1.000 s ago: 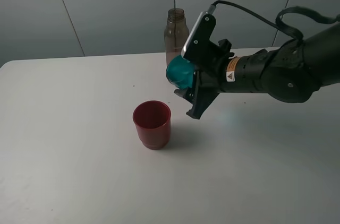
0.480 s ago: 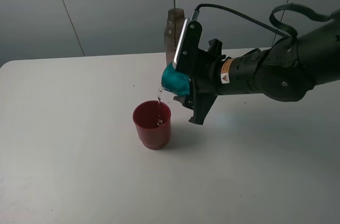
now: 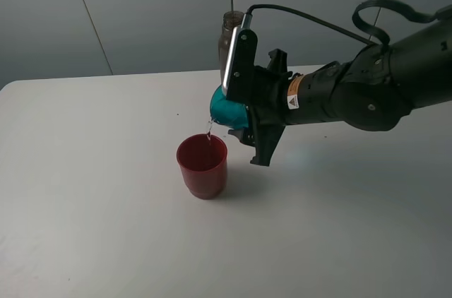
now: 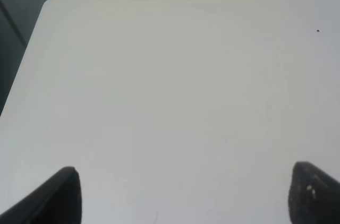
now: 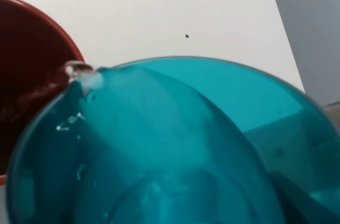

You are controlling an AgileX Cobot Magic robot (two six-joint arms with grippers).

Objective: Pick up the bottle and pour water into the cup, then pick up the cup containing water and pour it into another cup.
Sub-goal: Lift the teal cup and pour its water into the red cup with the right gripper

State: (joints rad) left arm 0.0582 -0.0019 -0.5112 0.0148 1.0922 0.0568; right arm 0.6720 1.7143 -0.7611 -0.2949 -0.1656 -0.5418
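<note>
Soft, even overhead light is spread across the white counter (image 3: 85,227) in the high view. A faint shadow is cast to the right of the red cup (image 3: 203,165). In the right wrist view the teal cup (image 5: 170,149) is rendered close and out of focus. The tips of the left pincer (image 4: 186,197) are shown dark and blurred.

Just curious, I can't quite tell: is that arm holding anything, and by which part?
The right gripper holds the teal cup by its side wall, behind the rim, tipped over the red cup. The left gripper holds nothing.
</note>
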